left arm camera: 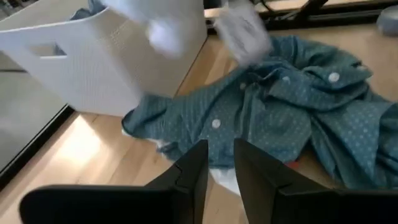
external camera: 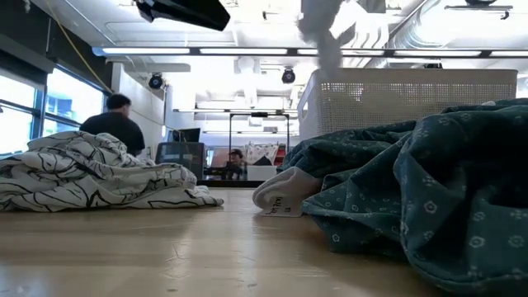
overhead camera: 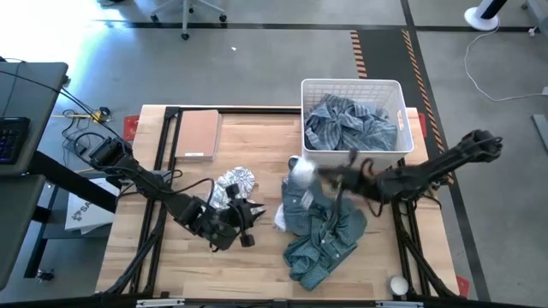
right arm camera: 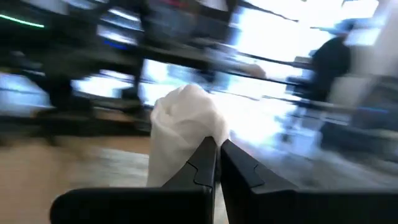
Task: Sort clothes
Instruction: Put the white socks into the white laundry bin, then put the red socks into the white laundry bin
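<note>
My right gripper (overhead camera: 320,175) is shut on a white cloth (overhead camera: 301,171) above the table, just in front of the white basket (overhead camera: 396,94). The cloth shows blurred in the left wrist view and the low view (external camera: 322,33). A teal dotted shirt (overhead camera: 325,233) lies crumpled on the table below it. A white garment with black pattern (overhead camera: 236,183) lies bunched left of centre. Blue-grey striped clothes (overhead camera: 349,124) fill the basket. My left gripper (overhead camera: 250,224) is narrowly open and empty, well above the table, pointing at the teal shirt (left arm camera: 280,112). My right gripper pinches a bunched part of the white cloth (right arm camera: 198,134) between its two shut fingers. The fingers come roughly level from the table's right side. The cloth is lifted clear of the table and hangs slack past the fingertips (external camera: 326,49).
A small white sock-like piece (external camera: 280,196) lies at the teal shirt's near-left edge. A brown flat board (overhead camera: 197,133) lies at the far left of the table. A small white round object (overhead camera: 399,284) sits near the front right corner. Bare wood shows at the front left.
</note>
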You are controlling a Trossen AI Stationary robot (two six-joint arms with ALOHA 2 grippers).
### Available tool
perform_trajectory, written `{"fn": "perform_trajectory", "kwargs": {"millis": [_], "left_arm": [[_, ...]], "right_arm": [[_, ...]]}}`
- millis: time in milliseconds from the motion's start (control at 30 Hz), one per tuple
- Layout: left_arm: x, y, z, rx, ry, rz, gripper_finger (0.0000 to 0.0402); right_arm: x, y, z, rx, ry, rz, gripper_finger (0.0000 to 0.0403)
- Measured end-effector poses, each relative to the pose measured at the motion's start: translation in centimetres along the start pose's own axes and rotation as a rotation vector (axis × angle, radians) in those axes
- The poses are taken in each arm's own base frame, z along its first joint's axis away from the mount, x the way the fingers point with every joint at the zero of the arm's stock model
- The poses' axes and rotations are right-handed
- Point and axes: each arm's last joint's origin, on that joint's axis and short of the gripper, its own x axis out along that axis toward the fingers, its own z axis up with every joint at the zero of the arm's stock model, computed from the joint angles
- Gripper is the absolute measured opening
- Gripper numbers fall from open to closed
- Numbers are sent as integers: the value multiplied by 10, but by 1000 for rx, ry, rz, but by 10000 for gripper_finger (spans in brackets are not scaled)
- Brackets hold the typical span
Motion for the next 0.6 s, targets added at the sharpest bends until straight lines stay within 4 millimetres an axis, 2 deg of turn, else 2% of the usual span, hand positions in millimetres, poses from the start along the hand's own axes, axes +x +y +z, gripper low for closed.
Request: {"fn": "perform_trajectory", "kwargs": {"millis": [167, 300, 433, 600], "left_arm": [[1, 0, -1, -31, 4, 7, 78], [1, 0, -1, -33, 2, 6, 78], [1, 0, 0, -34, 2, 5, 78], [1, 0, -1, -50, 4, -1, 78]], "right_arm": [[-19, -51, 8, -148, 134, -482, 11], [-31, -90, 8, -158, 247, -832, 22], [-41, -109, 5, -103, 253, -917, 58], [-47, -115, -4, -15, 234, -880, 127]]}}
